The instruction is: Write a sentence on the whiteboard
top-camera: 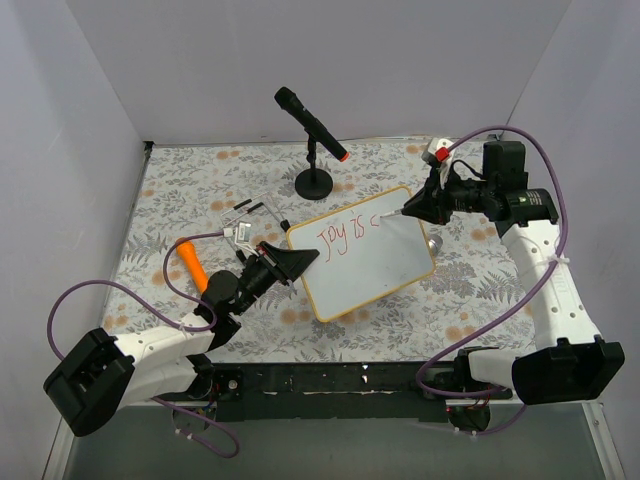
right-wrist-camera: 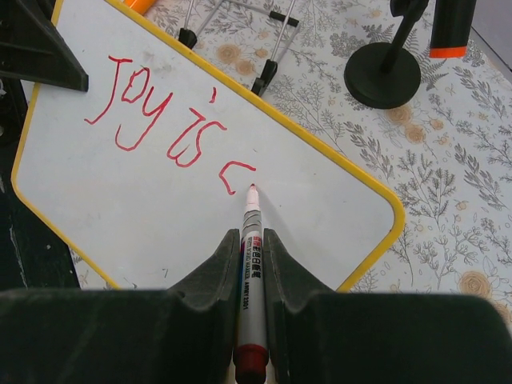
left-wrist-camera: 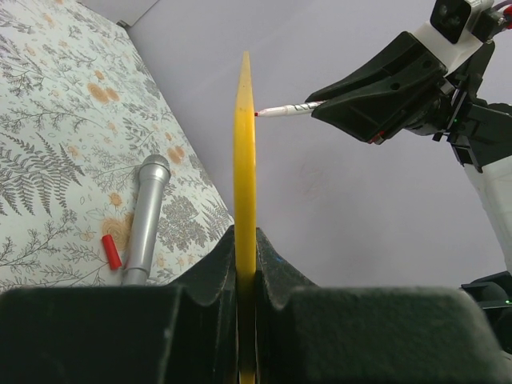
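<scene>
Whiteboard point(top-camera: 370, 270): mid-table on the floral cloth point(top-camera: 180, 190); tilted up off it, yellow frame pinched at its near-left edge; white face turned toward the right arm
Left gripper point(left-wrist-camera: 246, 264): closed on the whiteboard's frame, which sits in the notch between the two pads; I treat it as the easel and want it motionless
Right gripper point(right-wrist-camera: 251, 248): closed round the marker point(right-wrist-camera: 250, 276); barrel lies along the groove, red tip out in front
Sentence point(right-wrist-camera: 160, 120): "Joy is" in red, then one partial curved stroke; the marker tip meets the face just below and right of that stroke
Step in hand: shaping the next letter, by my judgement; most of the sentence not yet written
Doing it well: light, even pressure square to the face, since the board is held by one edge and a hard push would likely swing it in the left pads; short strokes; follow the slant of the written words; leave room before the right frame
Risks: tip skating on the gloss; board twisting; marker sliding back in the groove
Nearby: silver microphone point(left-wrist-camera: 144, 228) and red cap point(left-wrist-camera: 111, 251) on the cloth; black microphone on its stand point(top-camera: 312, 130) behind; all well apart from the stroke
</scene>
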You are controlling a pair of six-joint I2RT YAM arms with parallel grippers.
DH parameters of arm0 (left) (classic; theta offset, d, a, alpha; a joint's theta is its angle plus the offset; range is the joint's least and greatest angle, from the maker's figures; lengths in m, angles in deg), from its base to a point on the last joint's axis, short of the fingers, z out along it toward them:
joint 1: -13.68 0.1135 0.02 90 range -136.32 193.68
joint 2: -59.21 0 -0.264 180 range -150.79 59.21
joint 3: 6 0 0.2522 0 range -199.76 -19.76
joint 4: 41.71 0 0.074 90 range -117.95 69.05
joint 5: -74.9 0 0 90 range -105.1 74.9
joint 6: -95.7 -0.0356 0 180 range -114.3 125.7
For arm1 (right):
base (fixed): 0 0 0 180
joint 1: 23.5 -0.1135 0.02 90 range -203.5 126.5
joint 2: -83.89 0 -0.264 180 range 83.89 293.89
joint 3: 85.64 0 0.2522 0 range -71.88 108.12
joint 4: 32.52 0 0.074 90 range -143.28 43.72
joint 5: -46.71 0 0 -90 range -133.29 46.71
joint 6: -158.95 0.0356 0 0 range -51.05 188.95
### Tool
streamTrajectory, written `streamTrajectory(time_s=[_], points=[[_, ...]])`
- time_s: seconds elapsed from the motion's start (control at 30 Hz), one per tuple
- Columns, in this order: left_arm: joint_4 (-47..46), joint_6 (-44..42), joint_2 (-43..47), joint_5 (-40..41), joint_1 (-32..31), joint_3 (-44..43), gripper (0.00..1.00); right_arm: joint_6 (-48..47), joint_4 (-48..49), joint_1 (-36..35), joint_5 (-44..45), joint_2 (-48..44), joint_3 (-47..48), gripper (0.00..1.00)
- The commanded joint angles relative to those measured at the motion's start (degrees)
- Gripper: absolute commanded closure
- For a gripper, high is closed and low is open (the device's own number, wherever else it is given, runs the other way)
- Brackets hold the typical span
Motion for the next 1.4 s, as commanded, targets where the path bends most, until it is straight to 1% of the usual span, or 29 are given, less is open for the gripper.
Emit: streamTrajectory(time_s=[0.0,0.17,0.37,0.6,1.03,1.2,1.37], points=[[-7.87,1.46,1.76,0.00,0.18,-0.57,1.00,-0.94,0.18,0.02,-0.74,0.60,-0.06,0.99],[-8.48,1.54,1.23,-0.53,0.18,-0.57,1.00,-0.16,1.06,0.02,-1.00,1.57,0.64,0.99],[-8.83,1.55,0.97,-0.97,0.18,-0.48,1.00,3.09,4.84,0.02,1.01,1.75,1.17,0.99],[-9.01,1.72,1.15,-0.70,0.18,-0.04,1.00,4.07,5.98,0.54,2.16,1.40,0.47,0.99],[-8.48,1.46,1.85,0.26,0.18,0.05,1.00,0.29,1.42,1.34,3.39,-0.36,-2.08,0.99],[-8.75,1.46,1.58,0.09,0.26,0.04,1.00,-1.12,-0.69,1.33,2.25,-0.63,-2.87,0.99],[-9.45,1.55,1.15,-0.09,0.26,-0.04,1.00,-1.30,-1.22,0.98,-0.73,0.16,-2.35,0.99]])
